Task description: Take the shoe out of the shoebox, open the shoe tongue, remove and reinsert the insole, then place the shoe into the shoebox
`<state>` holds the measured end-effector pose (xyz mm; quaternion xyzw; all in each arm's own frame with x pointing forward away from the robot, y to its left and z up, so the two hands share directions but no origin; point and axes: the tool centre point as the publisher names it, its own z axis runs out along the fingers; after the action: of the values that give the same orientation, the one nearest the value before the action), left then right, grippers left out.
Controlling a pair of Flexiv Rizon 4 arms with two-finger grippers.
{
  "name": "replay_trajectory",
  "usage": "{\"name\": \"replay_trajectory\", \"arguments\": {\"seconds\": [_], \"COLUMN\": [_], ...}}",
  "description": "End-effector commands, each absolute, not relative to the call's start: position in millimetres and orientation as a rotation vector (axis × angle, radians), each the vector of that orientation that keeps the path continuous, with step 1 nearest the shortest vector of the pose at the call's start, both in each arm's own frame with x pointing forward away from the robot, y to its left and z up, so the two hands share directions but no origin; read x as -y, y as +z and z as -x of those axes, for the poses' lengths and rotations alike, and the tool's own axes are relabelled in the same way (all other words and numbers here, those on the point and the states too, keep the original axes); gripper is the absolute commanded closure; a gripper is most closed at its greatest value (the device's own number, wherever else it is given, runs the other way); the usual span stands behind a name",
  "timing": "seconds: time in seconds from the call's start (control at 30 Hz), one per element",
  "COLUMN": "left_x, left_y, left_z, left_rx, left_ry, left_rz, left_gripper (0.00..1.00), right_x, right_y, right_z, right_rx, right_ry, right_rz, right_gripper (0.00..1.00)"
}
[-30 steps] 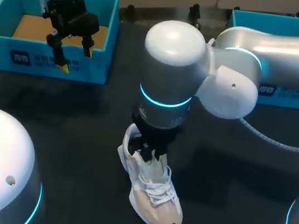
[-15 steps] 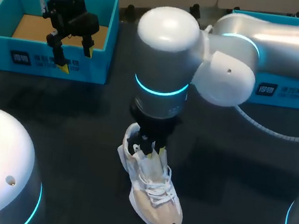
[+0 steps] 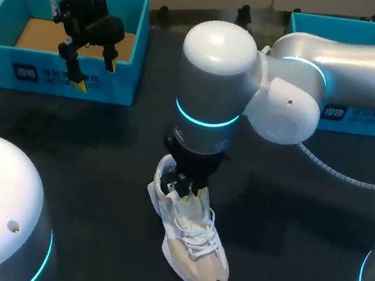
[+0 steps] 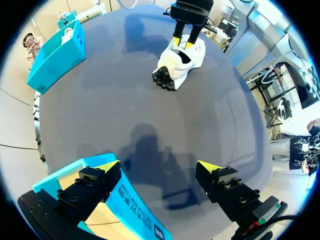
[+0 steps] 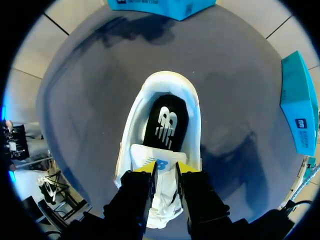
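dark table [image 3: 98,169] carries the shoe [image 3: 193,247] near its middle, well apart from the box [image 3: 139,48]. right gripper [image 5: 166,169] pinches the tongue [image 5: 152,161], likely to lift it clear of the black insole [image 5: 165,125]. left gripper [image 3: 96,74] hangs spread and empty over the box's front wall, out of the way.

The low white shoe [image 3: 193,247] has a matt woven cloth upper and cloth laces. Its black insole [image 5: 165,125] looks smooth with a faint sheen, and the white tongue [image 5: 150,156] is soft padded cloth. The teal shoebox [image 3: 1,67] is matt cardboard, bare brown inside. The dark table [image 3: 98,169] is matt. My right arm [image 3: 215,74] has a glossy white shell. My left gripper [image 3: 97,76] is matt black with yellow plastic tips.
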<state>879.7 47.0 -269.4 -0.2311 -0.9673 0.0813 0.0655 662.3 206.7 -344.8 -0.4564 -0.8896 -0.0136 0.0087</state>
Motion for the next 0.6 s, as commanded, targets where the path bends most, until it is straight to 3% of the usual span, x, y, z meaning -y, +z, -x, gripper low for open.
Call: {"name": "replay_trajectory", "arguments": {"seconds": [0.03, 0.2, 0.3, 0.33, 0.43, 0.47, 0.5, 0.53, 0.6], "left_x": [-47, -47, -47, -47, -47, -47, -47, -47, -47], "left_y": [-269, -269, -269, -269, -269, -269, -269, -269, -269], "left_z": [-880, -880, -880, -880, -880, -880, -880, -880, -880], "left_rx": [2.919, 2.919, 2.919, 2.919, 2.919, 2.919, 2.919, 2.919, 2.919], "left_ry": [0.242, 0.242, 0.242, 0.242, 0.242, 0.242, 0.242, 0.242, 0.242], "left_rz": [0.698, 0.698, 0.698, 0.698, 0.698, 0.698, 0.698, 0.698, 0.698], "left_gripper": [0.00, 0.00, 0.00, 0.00, 0.00, 0.00, 0.00, 0.00, 0.00], "right_x": [-211, -216, -215, -214, -210, -209, -211, -211, -211], "right_y": [-319, -301, -293, -289, -282, -280, -279, -277, -273], "right_z": [-660, -663, -662, -661, -660, -661, -661, -661, -664], "right_rx": [2.814, 2.884, 2.923, 2.950, 2.981, 2.986, 2.996, 3.000, 3.018], "right_ry": [-0.017, -0.057, -0.106, -0.118, -0.162, -0.166, -0.162, -0.153, -0.149], "right_rz": [1.377, 1.188, 1.048, 1.020, 0.912, 0.852, 0.793, 0.795, 0.695], "right_gripper": [0.73, 0.73, 0.67, 0.57, 0.48, 0.32, 0.07, 0.00, 0.00]}}
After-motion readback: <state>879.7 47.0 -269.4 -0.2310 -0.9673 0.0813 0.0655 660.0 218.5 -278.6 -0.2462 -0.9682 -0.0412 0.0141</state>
